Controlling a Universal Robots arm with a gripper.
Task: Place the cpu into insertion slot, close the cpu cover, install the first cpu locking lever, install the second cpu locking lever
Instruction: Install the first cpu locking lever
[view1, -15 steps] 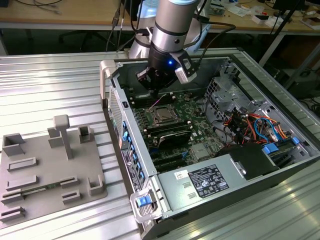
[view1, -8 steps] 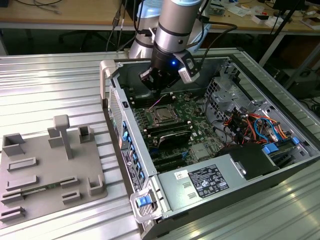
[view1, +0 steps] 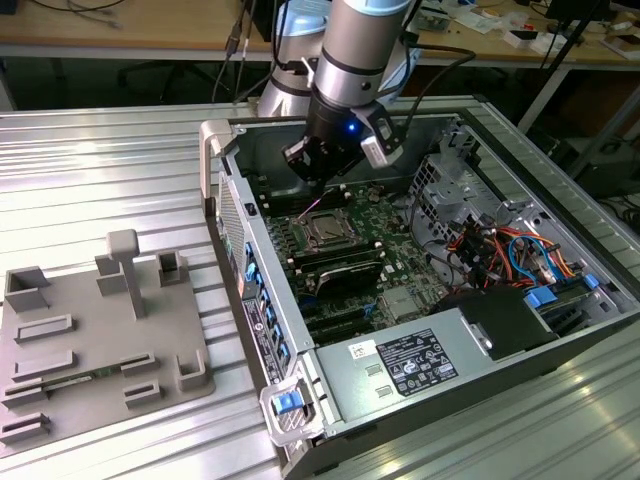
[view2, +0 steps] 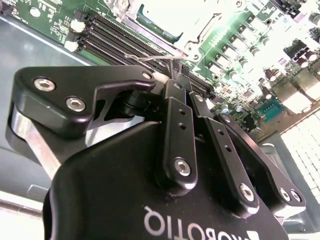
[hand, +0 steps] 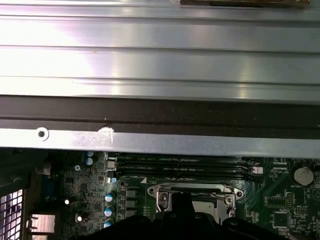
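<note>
Thin silver cpu cover (hand: 167, 189) lies closed flat over the square insertion slot (view1: 339, 244) on the green board, grey cpu (view1: 326, 233) seated in its cut-out, one thin wire locking lever (view1: 310, 211) tilted up at the socket's edge, unlatched.

Harsh glare whitens the motherboard (view2: 235, 45); the aluminium table (hand: 160, 60) gleams.
</note>
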